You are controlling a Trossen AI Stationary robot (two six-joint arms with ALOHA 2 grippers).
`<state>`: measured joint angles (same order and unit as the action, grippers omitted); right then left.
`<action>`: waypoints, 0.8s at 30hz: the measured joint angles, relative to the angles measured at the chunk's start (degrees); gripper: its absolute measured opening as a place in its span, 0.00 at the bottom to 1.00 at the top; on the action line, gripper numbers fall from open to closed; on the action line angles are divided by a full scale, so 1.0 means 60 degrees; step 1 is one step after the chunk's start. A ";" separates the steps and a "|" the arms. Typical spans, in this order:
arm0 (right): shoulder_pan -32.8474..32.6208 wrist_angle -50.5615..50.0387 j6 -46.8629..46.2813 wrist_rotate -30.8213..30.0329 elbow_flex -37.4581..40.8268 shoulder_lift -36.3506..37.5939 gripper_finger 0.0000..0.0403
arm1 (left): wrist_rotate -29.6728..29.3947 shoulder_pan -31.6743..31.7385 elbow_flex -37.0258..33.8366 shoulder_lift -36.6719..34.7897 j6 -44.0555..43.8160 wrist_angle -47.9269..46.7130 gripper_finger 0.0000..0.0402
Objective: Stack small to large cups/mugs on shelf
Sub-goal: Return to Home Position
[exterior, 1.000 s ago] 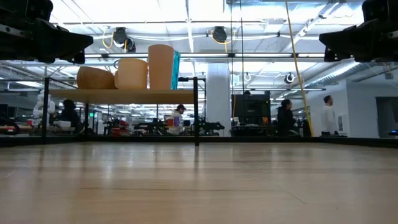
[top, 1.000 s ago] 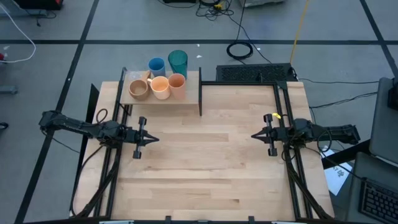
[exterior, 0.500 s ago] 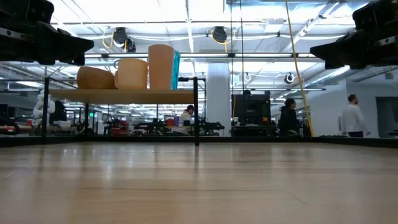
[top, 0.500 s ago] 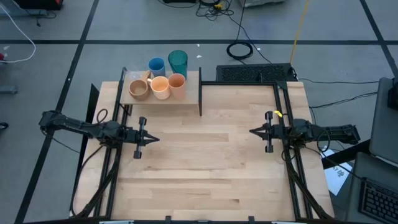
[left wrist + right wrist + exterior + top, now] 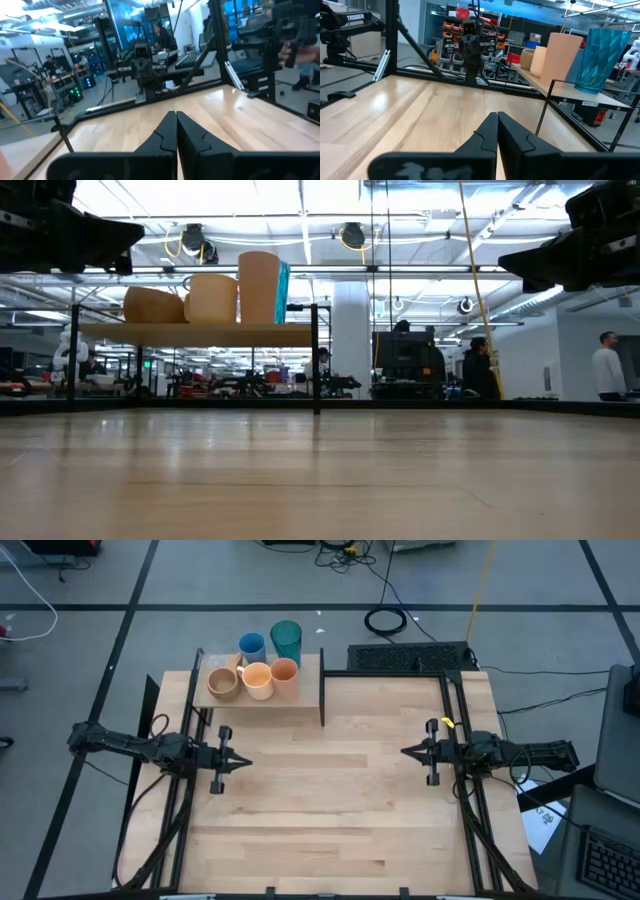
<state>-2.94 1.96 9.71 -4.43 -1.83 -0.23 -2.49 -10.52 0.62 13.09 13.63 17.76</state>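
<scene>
The shelf (image 5: 300, 695) stands at the table's far left, a light-wood board on a thin black frame. On it stand a tan handled mug (image 5: 223, 684), a peach-orange mug (image 5: 258, 680), an orange cup (image 5: 285, 674), a blue cup (image 5: 252, 645) and a tall teal tumbler (image 5: 286, 638), each on its base. The right wrist view shows the tumbler (image 5: 601, 59) and the orange cup (image 5: 561, 57). My left gripper (image 5: 244, 762) is shut and empty above the table's left side. My right gripper (image 5: 406, 752) is shut and empty above the right side.
A black box with a speckled top stands beyond the table's far edge, right of centre. Black frame rails run along the table's left and right sides. Bare wood lies between the two grippers. People stand in the room behind the table.
My left gripper has drawn back a little toward the table's left edge. My right gripper has moved slightly toward the table's left and far edge. Both have stayed shut. The cups have not moved.
</scene>
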 joint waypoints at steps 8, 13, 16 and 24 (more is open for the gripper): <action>0.0000 0.0000 -0.0003 -0.0003 0.0000 0.0000 0.00 | 0.0165 0.0003 0.0000 -0.1116 0.0206 -0.0473 0.00; 0.0000 0.0004 -0.0003 -0.0004 0.0000 0.0000 0.00 | 0.0166 0.0363 0.0000 -0.1674 0.0062 -0.1104 0.00; 0.0000 0.0004 -0.0003 -0.0004 0.0000 0.0000 0.00 | 0.0191 0.0722 0.0000 -0.1976 -0.0166 -0.1628 0.00; 0.0000 0.0007 -0.0003 -0.0007 0.0000 -0.0001 0.00 | 0.1026 0.1622 0.0000 -0.2165 -0.0438 -0.2461 0.00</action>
<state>-2.94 2.00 9.69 -4.47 -1.83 -0.24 3.66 -0.79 0.62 0.10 11.01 2.99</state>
